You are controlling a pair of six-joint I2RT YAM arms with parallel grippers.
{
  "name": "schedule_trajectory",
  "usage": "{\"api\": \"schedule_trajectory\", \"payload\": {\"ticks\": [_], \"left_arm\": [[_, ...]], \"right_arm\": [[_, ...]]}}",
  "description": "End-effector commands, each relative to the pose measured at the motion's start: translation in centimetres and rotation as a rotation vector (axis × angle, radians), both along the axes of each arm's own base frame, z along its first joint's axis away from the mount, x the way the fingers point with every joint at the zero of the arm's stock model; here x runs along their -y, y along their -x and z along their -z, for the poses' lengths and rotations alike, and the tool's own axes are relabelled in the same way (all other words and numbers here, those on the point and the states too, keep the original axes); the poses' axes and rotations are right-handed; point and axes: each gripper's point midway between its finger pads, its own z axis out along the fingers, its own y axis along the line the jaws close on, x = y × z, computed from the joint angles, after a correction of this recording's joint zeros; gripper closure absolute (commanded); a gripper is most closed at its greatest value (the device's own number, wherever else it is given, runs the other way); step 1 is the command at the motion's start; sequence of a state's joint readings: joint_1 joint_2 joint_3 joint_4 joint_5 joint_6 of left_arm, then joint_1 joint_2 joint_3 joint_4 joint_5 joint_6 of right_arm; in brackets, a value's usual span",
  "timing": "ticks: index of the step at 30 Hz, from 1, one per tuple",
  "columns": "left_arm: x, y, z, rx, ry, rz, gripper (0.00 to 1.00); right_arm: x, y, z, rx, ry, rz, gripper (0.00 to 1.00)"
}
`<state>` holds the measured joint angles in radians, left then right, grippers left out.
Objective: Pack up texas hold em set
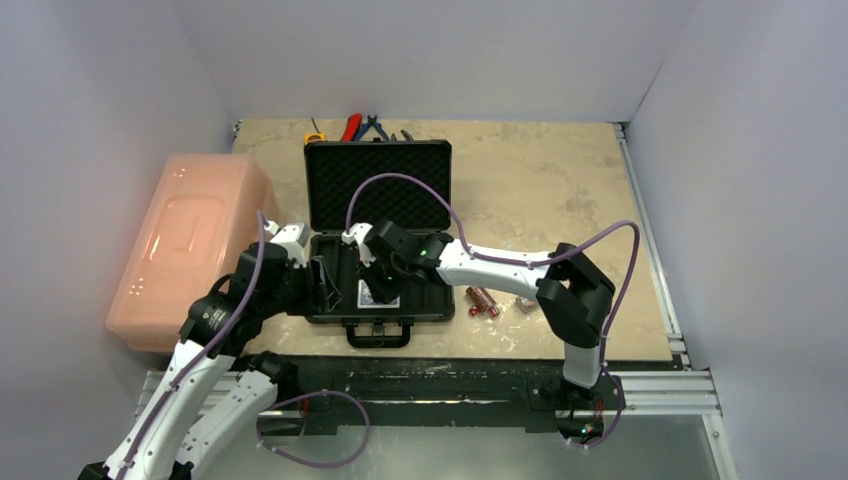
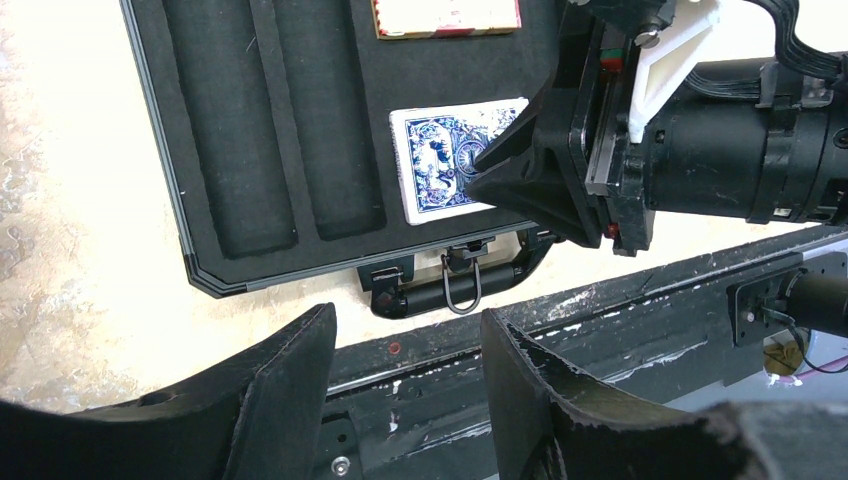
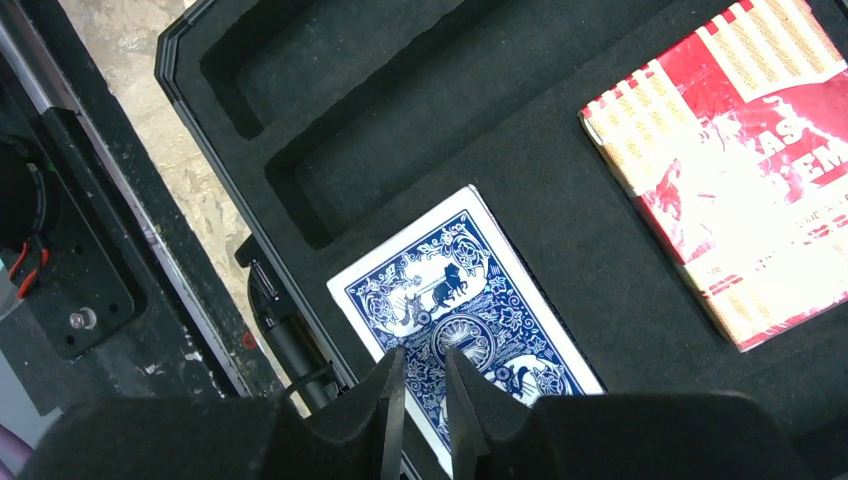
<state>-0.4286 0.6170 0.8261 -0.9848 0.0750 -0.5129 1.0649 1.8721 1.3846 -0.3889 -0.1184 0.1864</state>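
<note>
The black case point(image 1: 377, 185) lies open in the left half of the counter point(image 1: 560, 190), lid propped up at the back and handle point(image 2: 462, 285) toward me. The blue card deck point(image 3: 455, 290) sits flat in the foam by the front rim. The red deck point(image 3: 740, 170) lies in the pocket beside it, cut off at the picture edge in both wrist views.

My right fingers point(image 3: 385, 410) hang directly over the blue deck, drawn nearly together with a slim gap between them and nothing in it. I cannot tell whether their tips press on the top card or hover just above it. My left fingers point(image 2: 285, 375) stand well apart and empty, by the case's left end.

The two long foam grooves point(image 2: 230, 150) hold nothing. The reddish chip rolls point(image 1: 483, 300) lie on the counter just right of the case. I judge them stiff and fairly dense but prone to rolling, so I would pinch one across its middle, with the fingers square to its length. The decks look light and slick-faced, so a grip on the long edges should serve better than on the faces.

A small pinkish thing point(image 1: 525, 303) near the rolls is too small to name, but I can pick out the small red dice right by the rolls. The right arm hides part of the case's base from above.
</note>
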Motion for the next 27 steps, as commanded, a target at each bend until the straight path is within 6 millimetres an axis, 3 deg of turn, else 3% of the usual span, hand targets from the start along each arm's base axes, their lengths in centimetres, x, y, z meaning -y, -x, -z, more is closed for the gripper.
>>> {"api": "schedule_trajectory", "payload": {"ticks": [1, 10, 14, 20, 27], "left_arm": [[0.3, -0.5, -0.4, 0.023, 0.004, 0.006, 0.46], [0.2, -0.5, -0.3, 0.021, 0.002, 0.0, 0.46], [0.1, -0.5, -0.3, 0.021, -0.001, -0.002, 0.46], [0.1, -0.6, -0.3, 0.019, -0.003, -0.003, 0.46], [0.0, -0.6, -0.4, 0.024, -0.005, -0.012, 0.46]], "right_arm": [[-0.6, -0.6, -2.6, 0.043, -0.037, -0.018, 0.75], [0.7, 0.8, 2.7, -0.034, 0.067, -0.063, 0.75], [1.0, 1.0, 3.4, -0.039, 0.082, -0.077, 0.75], [0.9, 0.1, 1.5, 0.017, 0.067, -0.059, 0.73], [-0.4, -1.5, -4.0, 0.12, -0.039, -0.031, 0.6]]}}
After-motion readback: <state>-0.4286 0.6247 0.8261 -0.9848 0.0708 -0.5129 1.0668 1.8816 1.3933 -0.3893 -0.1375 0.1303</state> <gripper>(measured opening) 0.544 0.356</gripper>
